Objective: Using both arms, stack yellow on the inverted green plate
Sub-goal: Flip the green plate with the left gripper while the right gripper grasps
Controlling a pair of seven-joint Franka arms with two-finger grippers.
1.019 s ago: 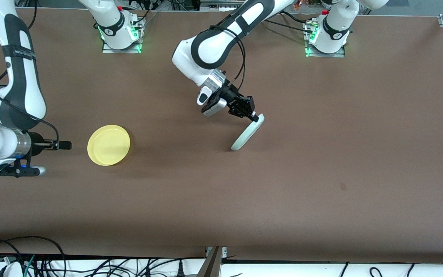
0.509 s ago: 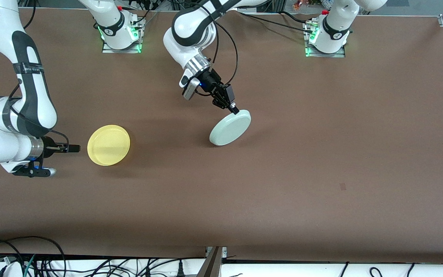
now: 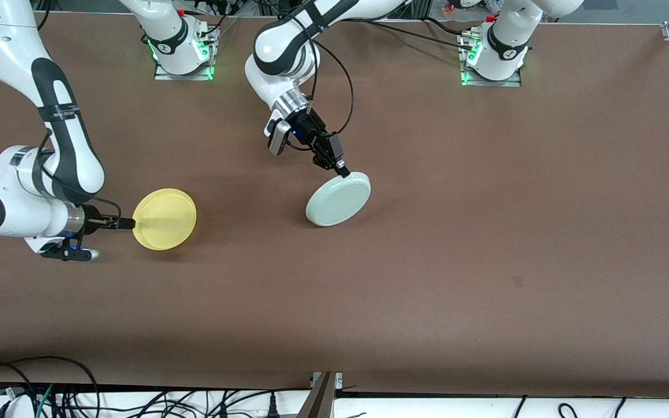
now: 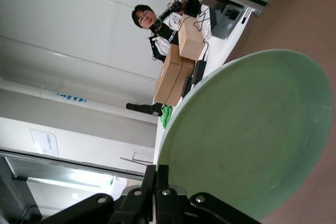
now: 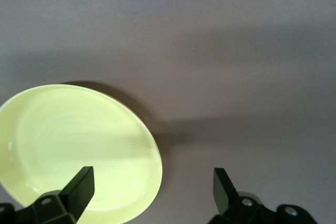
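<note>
plates: two | left gripper (image 3: 343,172) clamped on green plate (image 3: 338,200) rim, plate tilted, bottom up, mid-worktop | right gripper (image 3: 128,223) apart at yellow plate (image 3: 165,219) edge, toward right arm's end | fingertips visible in my wrist views

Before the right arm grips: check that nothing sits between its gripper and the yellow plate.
Nothing visible does. The right gripper, open, is at the yellow plate's rim. The left gripper holds the green plate tilted, well apart.

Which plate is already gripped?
The green plate: the left gripper is shut on its rim. The yellow plate lies free below the right gripper's open jaws.
</note>
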